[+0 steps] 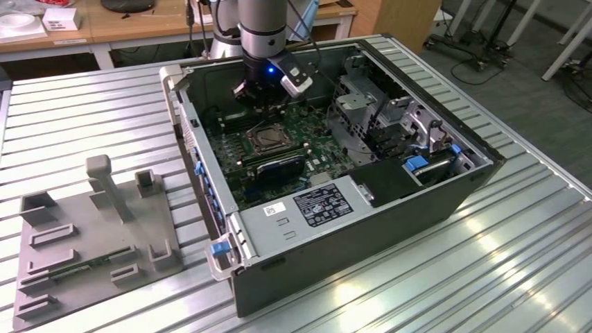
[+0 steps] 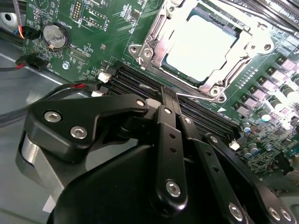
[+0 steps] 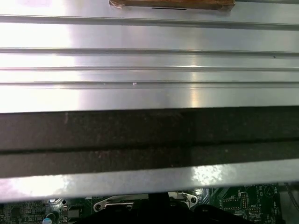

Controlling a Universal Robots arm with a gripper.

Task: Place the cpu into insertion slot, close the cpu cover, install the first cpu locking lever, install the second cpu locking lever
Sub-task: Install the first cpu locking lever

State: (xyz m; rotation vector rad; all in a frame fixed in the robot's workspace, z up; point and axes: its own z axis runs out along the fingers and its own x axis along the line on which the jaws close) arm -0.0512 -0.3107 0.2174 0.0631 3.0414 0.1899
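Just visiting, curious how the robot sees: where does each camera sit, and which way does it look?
Exterior view: off the arm, high, looking down into the computer case on the table; the arm reaches in.
Second wrist view: on the arm, looking past the gripper at the cpu.
First wrist view: on the arm, facing the table.
Both wrist views show the motherboard.

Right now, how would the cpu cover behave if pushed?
Probably stiff: the cpu cover looks like stamped steel framing the cpu. Likely slippery, given its shiny bare surface. Lying flat, it should hardly tip.
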